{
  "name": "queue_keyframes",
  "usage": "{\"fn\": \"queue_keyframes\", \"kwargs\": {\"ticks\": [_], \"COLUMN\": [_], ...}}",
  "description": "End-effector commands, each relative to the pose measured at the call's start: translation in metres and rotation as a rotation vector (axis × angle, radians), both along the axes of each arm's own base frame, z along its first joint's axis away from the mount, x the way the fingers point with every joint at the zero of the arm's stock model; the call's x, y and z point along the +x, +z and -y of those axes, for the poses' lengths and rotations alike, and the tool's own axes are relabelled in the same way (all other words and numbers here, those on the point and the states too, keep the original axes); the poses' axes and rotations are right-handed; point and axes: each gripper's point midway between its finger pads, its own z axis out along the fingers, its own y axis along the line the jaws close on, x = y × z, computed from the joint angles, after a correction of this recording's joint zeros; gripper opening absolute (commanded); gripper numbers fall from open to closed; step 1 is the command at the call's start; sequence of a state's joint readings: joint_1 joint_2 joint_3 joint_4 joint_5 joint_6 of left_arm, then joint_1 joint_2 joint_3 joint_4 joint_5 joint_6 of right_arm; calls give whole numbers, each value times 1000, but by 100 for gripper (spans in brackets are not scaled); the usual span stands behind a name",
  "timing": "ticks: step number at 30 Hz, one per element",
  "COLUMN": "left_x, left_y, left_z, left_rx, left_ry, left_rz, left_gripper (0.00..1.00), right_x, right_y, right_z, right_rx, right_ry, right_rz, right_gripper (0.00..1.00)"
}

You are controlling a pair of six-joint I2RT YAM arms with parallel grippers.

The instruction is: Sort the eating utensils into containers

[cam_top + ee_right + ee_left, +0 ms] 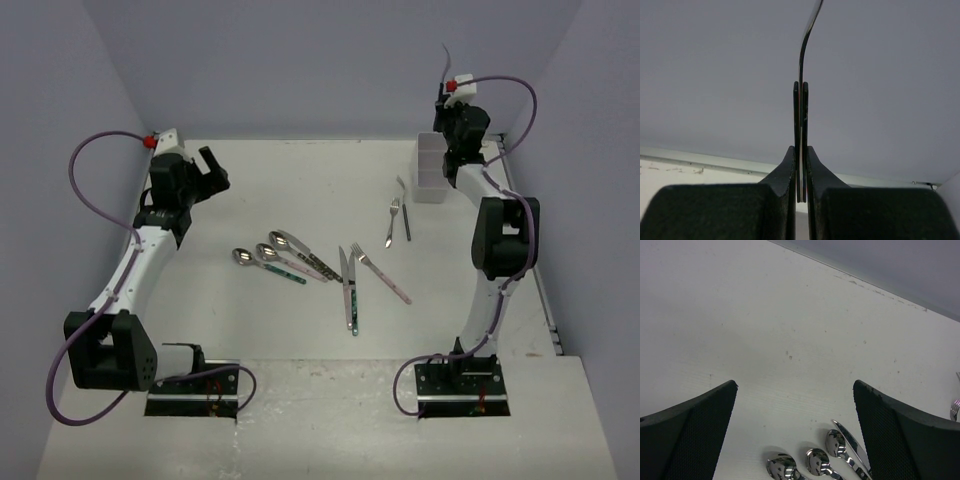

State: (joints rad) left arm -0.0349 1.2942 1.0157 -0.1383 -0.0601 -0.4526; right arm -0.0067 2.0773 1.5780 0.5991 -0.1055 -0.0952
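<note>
The right gripper (800, 125) is clamped tight on a thin utensil (809, 25), held edge-on with its free end pointing up. It sits at the far right of the table, seemingly above the white holder (431, 168). I can't tell whether it is a fork or a spoon.

The step in hand, as I read it, is dropping it into the holder. To do that well, the arm should tip the utensil so one end points down and centre it over a compartment, clear of the walls. It should lower until that end is inside, and only then let go, so nothing bounces out or topples the holder.

The left gripper (795, 430) hangs wide open and empty, just beyond three spoons (266, 251). A knife (347, 287) and a pink fork (383, 274) lie mid-table.
</note>
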Motion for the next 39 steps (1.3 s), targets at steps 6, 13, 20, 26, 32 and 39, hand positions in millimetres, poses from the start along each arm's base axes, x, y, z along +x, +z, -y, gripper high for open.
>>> {"fn": "queue_keyframes", "kwargs": {"ticks": [6, 13, 20, 26, 32, 39], "left_x": [9, 9, 8, 4, -2, -14], "left_y": [20, 19, 19, 25, 34, 39], "left_z": [-11, -12, -12, -10, -9, -4], "left_rx": [33, 37, 37, 25, 18, -10], "left_ry": [39, 44, 43, 36, 34, 16], "left_rz": [59, 56, 56, 73, 98, 118], "left_gripper": [100, 100, 100, 100, 100, 100], "right_x": [6, -13, -22, -33, -60, -113], "right_y": [-3, -26, -34, 4, 46, 48], "right_z": [-4, -3, 0, 0, 1, -20], "right_rx": [13, -25, -50, -50, -58, 34], "right_ry": [22, 22, 10, 8, 0, 50], "right_rz": [41, 4, -10, 51, 111, -136], "right_gripper": [0, 2, 13, 30, 47, 99]}}
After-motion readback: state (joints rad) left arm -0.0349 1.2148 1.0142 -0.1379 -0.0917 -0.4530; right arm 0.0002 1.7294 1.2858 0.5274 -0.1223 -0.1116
